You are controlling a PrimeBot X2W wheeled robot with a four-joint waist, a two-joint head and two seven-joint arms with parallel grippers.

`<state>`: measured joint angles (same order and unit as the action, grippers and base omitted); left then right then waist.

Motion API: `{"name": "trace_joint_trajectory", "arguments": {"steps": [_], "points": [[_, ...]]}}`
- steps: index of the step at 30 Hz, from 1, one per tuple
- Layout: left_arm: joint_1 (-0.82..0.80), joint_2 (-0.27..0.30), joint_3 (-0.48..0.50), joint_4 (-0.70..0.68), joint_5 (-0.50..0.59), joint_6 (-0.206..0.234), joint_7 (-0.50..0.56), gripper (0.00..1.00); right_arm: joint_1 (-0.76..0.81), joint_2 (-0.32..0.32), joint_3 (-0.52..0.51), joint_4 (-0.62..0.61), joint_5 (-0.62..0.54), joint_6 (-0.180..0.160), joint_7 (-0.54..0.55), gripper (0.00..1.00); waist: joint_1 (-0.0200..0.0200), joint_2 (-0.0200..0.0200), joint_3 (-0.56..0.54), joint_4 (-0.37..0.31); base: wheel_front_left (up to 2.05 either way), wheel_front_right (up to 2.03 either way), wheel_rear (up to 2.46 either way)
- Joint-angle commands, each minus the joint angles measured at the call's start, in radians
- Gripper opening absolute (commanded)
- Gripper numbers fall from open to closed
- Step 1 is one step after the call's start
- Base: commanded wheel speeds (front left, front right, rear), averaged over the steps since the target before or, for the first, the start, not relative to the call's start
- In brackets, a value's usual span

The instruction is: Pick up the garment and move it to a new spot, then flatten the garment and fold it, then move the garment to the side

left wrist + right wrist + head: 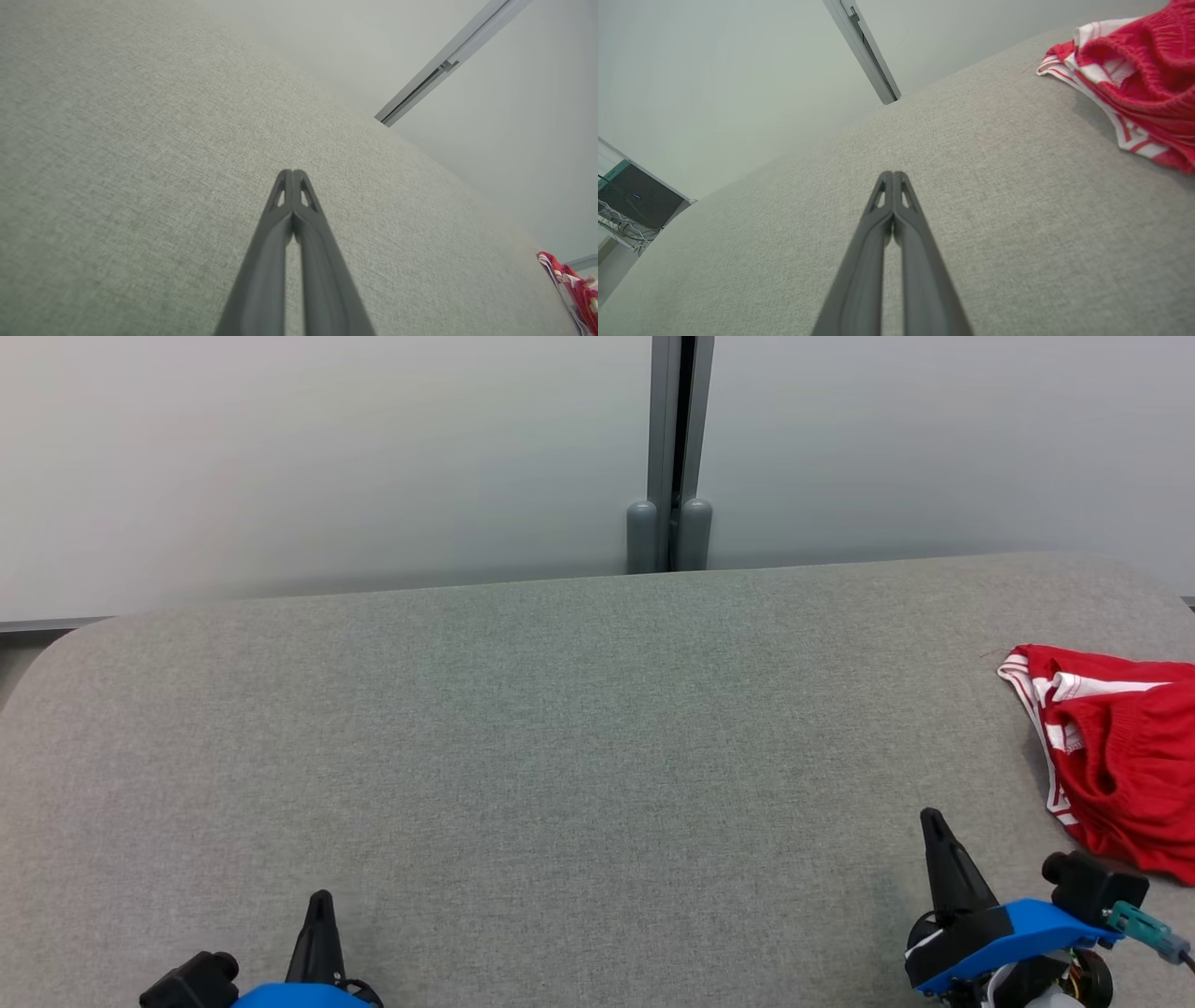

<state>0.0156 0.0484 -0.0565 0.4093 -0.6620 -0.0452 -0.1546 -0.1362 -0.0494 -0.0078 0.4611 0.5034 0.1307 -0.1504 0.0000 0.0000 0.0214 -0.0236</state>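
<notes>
Grey woven tabletop (pixel 560 728), pale wall (pixel 280 457) behind, one grey post (pixel 680 448). My left gripper (pixel 292 173) and right gripper (pixel 893 175) both sit pinched closed, empty. Red-and-white garment (pixel 1120 747), possibly shorts, lies bunched at the table's right edge.

Both grippers closed, arms low and apart.

The left gripper (pixel 320 899) sits at the lower left of the head view, its two dark fingers (pixel 319 938) pressed together into one narrow spike that rises from the blue left wrist housing (pixel 299 997). The right gripper (pixel 932 819) sits at the lower right, reaching a little higher in that view, likewise closed to a single point and leaning slightly left. The blue right wrist housing (pixel 1022 926) carries a black block (pixel 1092 885) and a green connector (pixel 1141 927). In each wrist view the fingers touch at the tips, with a thin slit between them lower down.
</notes>
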Motion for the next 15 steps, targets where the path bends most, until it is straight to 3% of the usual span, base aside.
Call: {"name": "trace_joint_trajectory", "arguments": {"steps": [1, 15], "points": [[-0.035, 0.001, 0.012, -0.023, -0.042, -0.008, 0.011, 0.00, -0.004, -0.002, -0.007, -0.028, 0.052, 0.000, 0.010, 0.00, 0.0000, 0.0000, 0.000, 0.000, 0.00, 0.00, 0.00], [-0.054, 0.002, 0.042, -0.051, -0.215, -0.024, 0.059, 0.00, 0.003, -0.002, -0.026, -0.065, 0.253, 0.000, 0.058, 0.00, 0.0000, 0.0000, -0.003, 0.003, 0.00, 0.00, 0.00]]}}
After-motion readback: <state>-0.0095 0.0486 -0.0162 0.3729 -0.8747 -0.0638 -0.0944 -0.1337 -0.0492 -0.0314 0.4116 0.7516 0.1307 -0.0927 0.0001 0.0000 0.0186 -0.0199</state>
